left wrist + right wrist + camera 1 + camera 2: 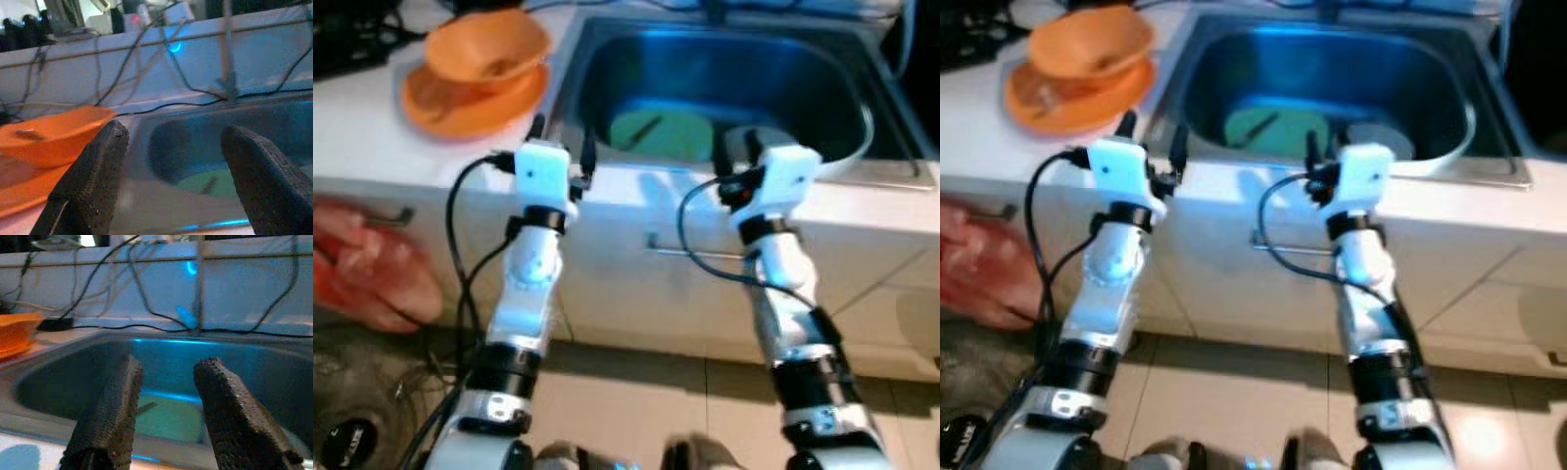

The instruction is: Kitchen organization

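A steel sink is set into the white counter. A green plate lies in it with a dark utensil across it. Beside the plate sits a greyish dish, partly hidden by my right arm. Left of the sink, an orange bowl rests on an orange plate. My left gripper hovers open at the sink's front left corner, holding nothing; its fingers frame the bowl and basin. My right gripper is open and empty over the sink's front rim, pointing into the basin.
A red-pink plastic bag hangs on the cabinet front at the left. A metal drawer handle runs below the sink. A fan stands on the tiled floor. Cables trail along the back wall. Dark items sit at the counter's far left.
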Tool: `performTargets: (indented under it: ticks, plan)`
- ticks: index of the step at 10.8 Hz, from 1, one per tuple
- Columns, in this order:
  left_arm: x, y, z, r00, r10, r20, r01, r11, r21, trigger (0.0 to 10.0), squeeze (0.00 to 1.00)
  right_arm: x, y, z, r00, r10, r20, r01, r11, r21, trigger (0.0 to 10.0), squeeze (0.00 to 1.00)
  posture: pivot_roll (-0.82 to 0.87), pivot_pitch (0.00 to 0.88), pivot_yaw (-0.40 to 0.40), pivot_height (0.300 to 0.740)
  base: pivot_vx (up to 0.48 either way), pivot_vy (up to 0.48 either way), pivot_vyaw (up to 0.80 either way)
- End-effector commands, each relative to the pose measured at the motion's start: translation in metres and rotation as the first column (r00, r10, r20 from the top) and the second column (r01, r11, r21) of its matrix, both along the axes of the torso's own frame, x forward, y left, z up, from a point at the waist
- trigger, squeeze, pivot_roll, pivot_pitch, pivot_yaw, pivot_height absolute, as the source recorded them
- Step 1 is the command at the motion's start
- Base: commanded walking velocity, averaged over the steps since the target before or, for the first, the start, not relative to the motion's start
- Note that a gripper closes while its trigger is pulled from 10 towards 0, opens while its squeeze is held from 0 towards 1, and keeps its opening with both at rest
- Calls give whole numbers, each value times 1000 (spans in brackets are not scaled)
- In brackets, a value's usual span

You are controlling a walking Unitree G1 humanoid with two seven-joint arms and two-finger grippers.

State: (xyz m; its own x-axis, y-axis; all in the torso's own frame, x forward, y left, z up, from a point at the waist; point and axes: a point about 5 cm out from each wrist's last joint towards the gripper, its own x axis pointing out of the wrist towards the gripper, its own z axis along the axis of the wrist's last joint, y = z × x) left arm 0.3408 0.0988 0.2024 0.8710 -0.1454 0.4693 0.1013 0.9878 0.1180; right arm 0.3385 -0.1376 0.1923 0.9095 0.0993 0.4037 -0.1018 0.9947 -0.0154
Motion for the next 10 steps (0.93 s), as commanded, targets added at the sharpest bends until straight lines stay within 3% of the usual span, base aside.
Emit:
performTargets:
  ticks: [1, 8, 10]
  plan:
    - [-1, -2, 3, 1000, -12, 12, 12, 1000, 12, 10000, 0, -1, -1, 3, 1000, -5, 16, 5, 1000, 8, 10000, 0, 74, 186, 17, 740, 364, 0, 0]
    - [0, -1, 4, 1000, -12, 15, 12, 1000, 12, 10000, 0, 0, 0, 4, 1000, -2, 21, 1, 1000, 15, 10000, 0, 77, 189, 17, 740, 365, 0, 0]
    - [-1, -1, 4, 1000, -15, 22, 15, 1000, 11, 10000, 0, 0, 0, 4, 1000, -1, 21, 0, 1000, 15, 10000, 0, 78, 190, 16, 740, 131, 0, 0]
